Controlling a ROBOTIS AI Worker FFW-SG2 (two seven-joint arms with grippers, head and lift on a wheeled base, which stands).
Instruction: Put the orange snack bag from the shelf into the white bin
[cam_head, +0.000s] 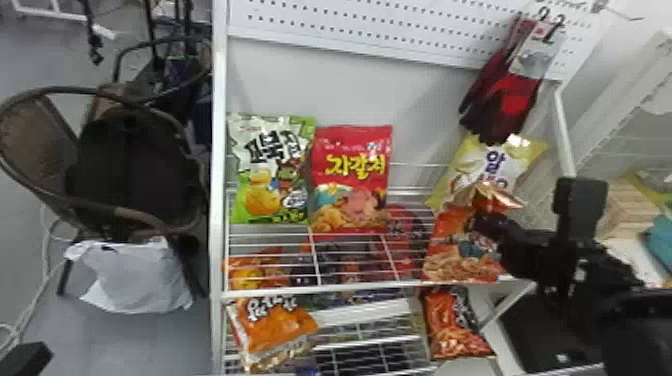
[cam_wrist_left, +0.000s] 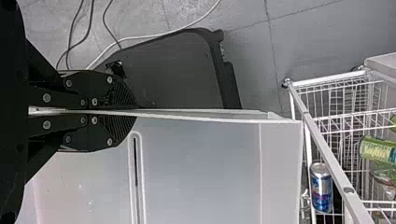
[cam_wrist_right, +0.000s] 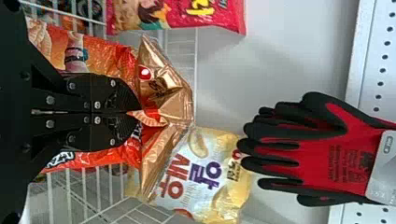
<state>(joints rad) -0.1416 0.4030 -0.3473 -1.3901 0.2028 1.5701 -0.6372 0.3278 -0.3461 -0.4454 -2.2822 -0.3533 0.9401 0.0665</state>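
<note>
Right gripper (cam_wrist_right: 139, 112) closed on the orange snack bag (cam_head: 462, 267) near its crumpled top, at the shelf (cam_head: 350, 288); slick foil could slip from so narrow a pinch; lower edge could snag; left gripper (cam_wrist_left: 135, 111) clamps the white bin (cam_wrist_left: 201, 163); a tug could tilt it.

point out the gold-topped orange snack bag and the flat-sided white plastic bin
Gold-topped orange snack bag (cam_wrist_right: 166, 93), right wrist view: crinkled foil top.
White plastic bin (cam_wrist_left: 201, 168), left wrist view: side wall.

Two pincers (cam_head: 481, 223), one bin (cam_wrist_left: 201, 172), at least six snack bags (cam_head: 352, 180) show.
</note>
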